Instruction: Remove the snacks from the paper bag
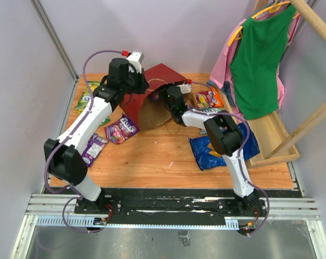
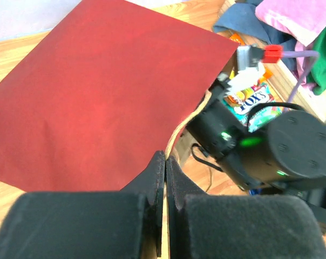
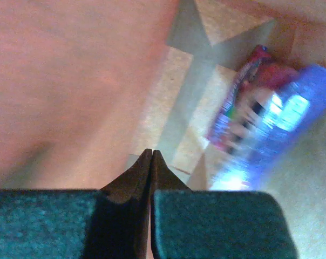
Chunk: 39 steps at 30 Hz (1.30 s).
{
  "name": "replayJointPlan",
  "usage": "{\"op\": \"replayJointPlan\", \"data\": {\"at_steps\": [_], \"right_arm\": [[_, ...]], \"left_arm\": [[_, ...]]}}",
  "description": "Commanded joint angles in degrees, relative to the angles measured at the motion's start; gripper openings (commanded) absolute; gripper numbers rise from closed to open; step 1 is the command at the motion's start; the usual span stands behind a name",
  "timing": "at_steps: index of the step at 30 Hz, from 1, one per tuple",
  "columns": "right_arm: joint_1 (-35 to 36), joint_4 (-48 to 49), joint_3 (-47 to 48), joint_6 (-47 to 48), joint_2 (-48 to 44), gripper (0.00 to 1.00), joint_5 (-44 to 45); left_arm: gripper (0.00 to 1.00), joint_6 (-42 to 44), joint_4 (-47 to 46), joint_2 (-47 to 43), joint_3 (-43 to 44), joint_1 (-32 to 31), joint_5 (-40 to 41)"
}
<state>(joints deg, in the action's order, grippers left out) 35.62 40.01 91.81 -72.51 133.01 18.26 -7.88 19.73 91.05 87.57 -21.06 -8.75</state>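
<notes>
The red paper bag [image 1: 162,75] lies on its side at the back of the table, its brown mouth facing me. My left gripper [image 1: 143,82] [image 2: 165,156] is shut on the bag's loop handle, a thin beige cord between the fingers. My right gripper [image 1: 155,98] [image 3: 152,152] reaches inside the mouth, shut, with nothing visible between its tips. A blurred purple-blue packet [image 3: 260,124] lies inside the bag to the right of those tips, apart from them. Outside lie a green-yellow packet [image 1: 87,97], two purple packets [image 1: 121,129] [image 1: 94,148], an orange-red packet [image 1: 209,99] and the blue chip bag [image 1: 217,148].
A green garment [image 1: 260,59] and a pink one [image 1: 223,59] hang from a wooden rack [image 1: 314,118] at the right, over a wooden base [image 1: 273,140]. Grey walls close in the left and back. The bag's other loop handle [image 1: 165,123] trails on the table.
</notes>
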Motion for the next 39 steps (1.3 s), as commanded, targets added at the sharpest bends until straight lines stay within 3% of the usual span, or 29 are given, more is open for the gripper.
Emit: {"op": "replayJointPlan", "data": {"at_steps": [1, 9, 13, 15, 16, 20, 22, 29, 39], "right_arm": [[1.38, 6.06, -5.80, -1.08, -7.36, 0.01, 1.83], [2.51, 13.18, -19.47, 7.56, -19.06, 0.01, 3.23], [2.48, 3.06, -19.26, 13.41, -23.33, 0.01, 0.72], [2.45, 3.25, -21.73, 14.10, -24.15, 0.01, -0.89], [2.49, 4.75, -23.90, 14.50, -24.82, 0.06, -1.24], [1.78, 3.13, -29.76, 18.96, -29.63, 0.54, -1.34], [1.79, 0.03, -29.94, 19.58, -30.36, 0.64, -2.91], [3.79, 0.10, -17.28, 15.96, -15.76, 0.62, -13.36], [4.00, 0.18, -8.76, 10.69, -5.37, 0.65, -12.04]], "left_arm": [[0.00, -0.62, -0.83, 1.25, 2.72, 0.36, 0.53], [0.01, 0.00, 0.07, 2.12, 5.46, 0.35, 2.74], [0.00, -0.20, -0.07, 1.78, 5.50, 0.32, 2.18], [0.00, -0.54, -0.37, 1.41, 5.05, 0.31, 2.03], [0.00, -0.62, -0.39, 1.35, 4.80, 0.33, 1.99], [0.01, -0.98, -0.73, 0.32, 2.90, 0.33, 1.92], [0.01, -1.20, -1.96, -0.66, 0.99, 0.38, 1.83], [0.02, -0.50, -0.86, -1.22, -0.03, 0.39, 0.90], [0.03, -0.67, -2.20, -3.14, -3.16, 0.32, -0.12]]}}
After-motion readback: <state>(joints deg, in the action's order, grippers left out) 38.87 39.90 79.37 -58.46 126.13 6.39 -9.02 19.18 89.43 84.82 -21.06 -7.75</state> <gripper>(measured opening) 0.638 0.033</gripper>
